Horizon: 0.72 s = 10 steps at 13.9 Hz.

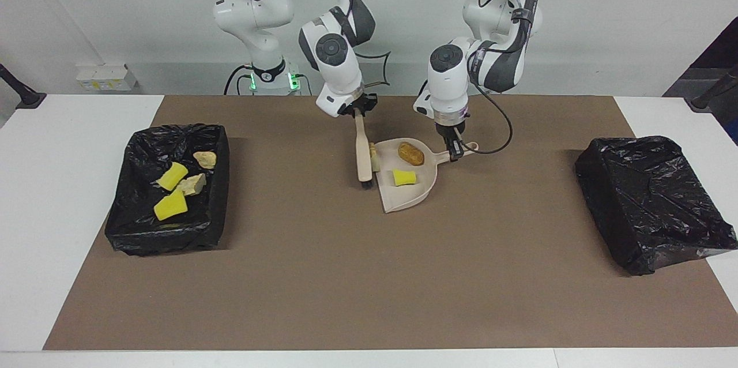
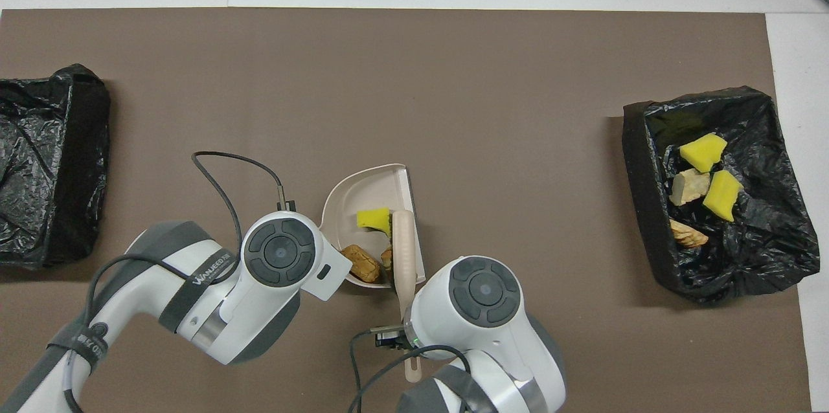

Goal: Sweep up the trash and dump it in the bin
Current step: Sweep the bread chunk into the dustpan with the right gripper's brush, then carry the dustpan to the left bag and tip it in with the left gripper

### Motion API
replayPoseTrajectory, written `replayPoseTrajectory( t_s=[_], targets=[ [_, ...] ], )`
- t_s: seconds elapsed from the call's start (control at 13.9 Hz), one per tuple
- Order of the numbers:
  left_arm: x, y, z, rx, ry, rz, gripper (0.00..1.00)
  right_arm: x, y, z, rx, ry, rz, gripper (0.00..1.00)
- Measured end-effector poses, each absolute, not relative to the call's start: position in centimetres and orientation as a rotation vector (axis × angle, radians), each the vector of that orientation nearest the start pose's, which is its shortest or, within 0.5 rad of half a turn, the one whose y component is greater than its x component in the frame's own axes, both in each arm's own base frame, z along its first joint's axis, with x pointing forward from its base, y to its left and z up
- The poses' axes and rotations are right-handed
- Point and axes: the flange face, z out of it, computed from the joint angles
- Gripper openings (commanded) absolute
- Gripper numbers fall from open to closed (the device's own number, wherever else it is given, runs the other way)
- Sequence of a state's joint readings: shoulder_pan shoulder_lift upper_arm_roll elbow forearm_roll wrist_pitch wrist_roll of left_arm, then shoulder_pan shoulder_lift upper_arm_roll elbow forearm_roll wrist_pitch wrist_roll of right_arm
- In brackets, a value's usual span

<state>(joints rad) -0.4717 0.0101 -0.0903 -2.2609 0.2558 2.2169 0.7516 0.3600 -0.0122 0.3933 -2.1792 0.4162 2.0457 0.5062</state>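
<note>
My right gripper (image 1: 357, 112) is shut on the handle of the beige hand brush (image 1: 363, 154), whose bristles rest at the open lip of the beige dustpan (image 1: 403, 198). My left gripper (image 1: 455, 149) is shut on the dustpan's handle. In the pan lie pieces of trash: a golden-brown lump (image 1: 410, 153), a yellow sponge piece (image 1: 403, 177) and a pale chunk (image 1: 373, 157) pressed against the brush at the lip. The overhead view shows the brush (image 2: 404, 241) lying along the pan's (image 2: 363, 189) open edge. Both wrists hide their grippers there.
An open bin lined with a black bag (image 1: 167, 241) sits toward the right arm's end, holding yellow sponge pieces (image 1: 170, 205) and pale chunks (image 1: 191, 184). A second black-bagged bin (image 1: 651, 201) sits toward the left arm's end. A brown mat (image 1: 369, 276) covers the table.
</note>
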Motion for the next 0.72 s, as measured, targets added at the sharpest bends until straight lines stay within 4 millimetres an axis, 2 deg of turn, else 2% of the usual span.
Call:
replayPoseTrajectory(
  t_s=[0.22, 0.43, 0.58, 0.72],
  targets=[
    [44.8, -25.8, 35.2, -2.192, 1.975, 0.06, 0.0, 37.4, 38.3, 41.9, -2.866, -0.049, 0.392, 0.0],
    [45.8, -24.7, 35.1, -2.204, 1.98, 0.039, 0.0, 38.9, 37.5, 45.4, -2.861, -0.048, 0.378, 0.0],
    [46.9, -23.4, 35.6, -2.184, 2.022, 0.051, 0.0, 39.2, 36.4, 46.4, -2.875, -0.037, 0.366, 0.0],
    [49.2, -21.0, 37.3, -2.195, 2.07, 0.078, 0.0, 38.4, 36.1, 46.3, -2.89, -0.043, 0.369, 0.0]
  ],
)
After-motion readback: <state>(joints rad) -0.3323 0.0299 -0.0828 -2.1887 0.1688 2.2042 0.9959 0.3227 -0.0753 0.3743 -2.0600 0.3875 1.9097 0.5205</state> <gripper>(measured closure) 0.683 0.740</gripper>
